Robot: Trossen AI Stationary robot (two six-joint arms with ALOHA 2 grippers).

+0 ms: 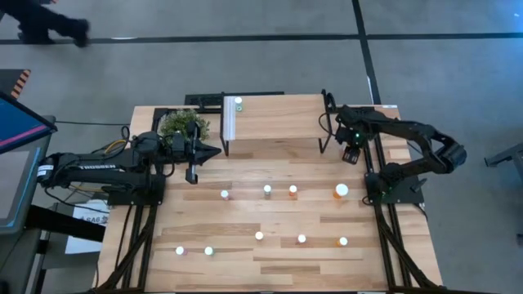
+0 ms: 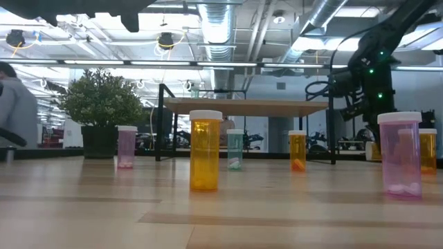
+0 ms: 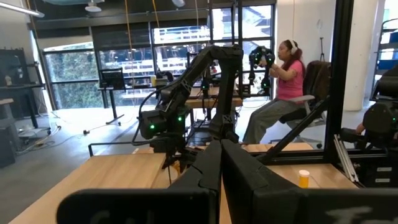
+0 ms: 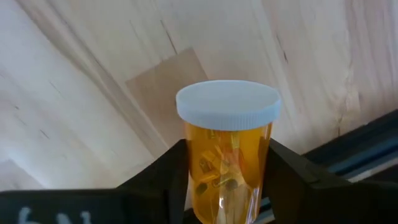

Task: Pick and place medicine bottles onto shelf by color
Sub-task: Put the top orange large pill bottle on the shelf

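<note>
Right wrist view: right gripper clamped on pill-filled orange bottle; left gripper fingers together.

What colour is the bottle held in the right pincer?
Orange bottle, white cap; clearest in the right wrist view.

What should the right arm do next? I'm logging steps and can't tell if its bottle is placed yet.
Probably carry it over the shelf and set it down. The right gripper is shut on an orange bottle and sits beside the shelf's right legs, not over the board. Only a green bottle stands there. The left gripper waits shut.
</note>
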